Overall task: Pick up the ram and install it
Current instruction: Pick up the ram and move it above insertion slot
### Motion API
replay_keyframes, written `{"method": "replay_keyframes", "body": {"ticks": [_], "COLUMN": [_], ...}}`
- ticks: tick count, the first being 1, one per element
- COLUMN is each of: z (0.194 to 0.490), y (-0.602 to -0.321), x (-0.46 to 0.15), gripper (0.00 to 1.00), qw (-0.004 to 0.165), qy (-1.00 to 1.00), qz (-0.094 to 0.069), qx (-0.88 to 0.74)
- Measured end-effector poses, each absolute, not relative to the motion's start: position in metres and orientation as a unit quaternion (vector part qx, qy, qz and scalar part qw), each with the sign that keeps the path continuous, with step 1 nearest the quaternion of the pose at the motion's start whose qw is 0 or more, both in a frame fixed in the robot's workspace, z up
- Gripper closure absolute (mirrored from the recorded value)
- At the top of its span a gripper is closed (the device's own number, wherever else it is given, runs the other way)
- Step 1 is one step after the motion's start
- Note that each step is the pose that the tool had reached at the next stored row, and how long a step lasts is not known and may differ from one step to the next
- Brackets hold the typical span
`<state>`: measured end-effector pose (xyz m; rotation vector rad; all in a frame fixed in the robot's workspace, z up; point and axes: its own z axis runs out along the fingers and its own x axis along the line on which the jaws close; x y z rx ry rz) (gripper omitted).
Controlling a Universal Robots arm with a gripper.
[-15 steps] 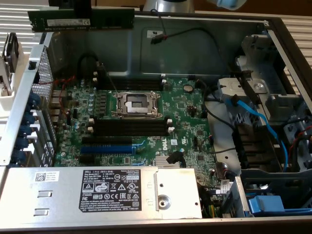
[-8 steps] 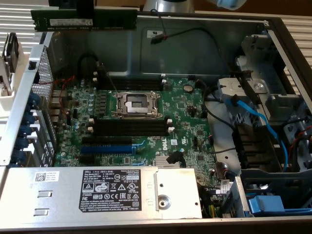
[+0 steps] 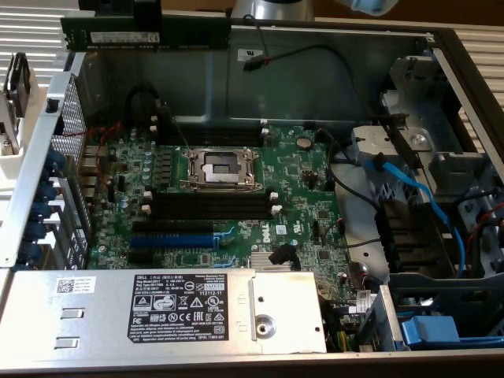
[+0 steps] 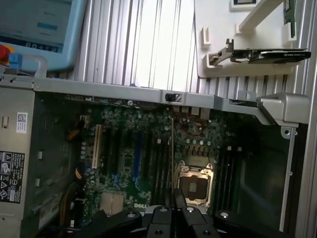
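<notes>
The ram (image 3: pixel 189 31) is a long dark green stick with a whitish label, held level high above the open computer case at the top of the exterior view. My gripper (image 3: pixel 147 22) is shut on its upper edge near the middle. In the wrist view the ram (image 4: pixel 172 148) shows edge-on as a thin line running out from my gripper (image 4: pixel 173 199), over the motherboard beside the CPU socket (image 4: pixel 194 183). The black memory slots (image 3: pixel 209 206) with white end clips lie well below the stick, just in front of the CPU socket (image 3: pixel 220 167).
A blue expansion slot (image 3: pixel 172 240) lies in front of the memory slots. The power supply (image 3: pixel 157 311) covers the near part of the case. Blue cables (image 3: pixel 417 189) and a drive cage are at the exterior view's right. The case's metal walls (image 3: pixel 315 79) ring the board.
</notes>
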<state>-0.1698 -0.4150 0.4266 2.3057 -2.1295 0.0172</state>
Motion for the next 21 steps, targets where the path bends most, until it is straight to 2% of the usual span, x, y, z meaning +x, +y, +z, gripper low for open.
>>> {"method": "replay_keyframes", "body": {"ticks": [9,21], "z": [0.426,0.422], "y": [-0.415,-0.412], "x": [-0.168,-0.151], "gripper": [0.88,0.88], "qw": [-0.014,-0.018], "qy": [-0.696,-0.708], "qz": [0.023,0.027], "qx": [0.717,0.705]}}
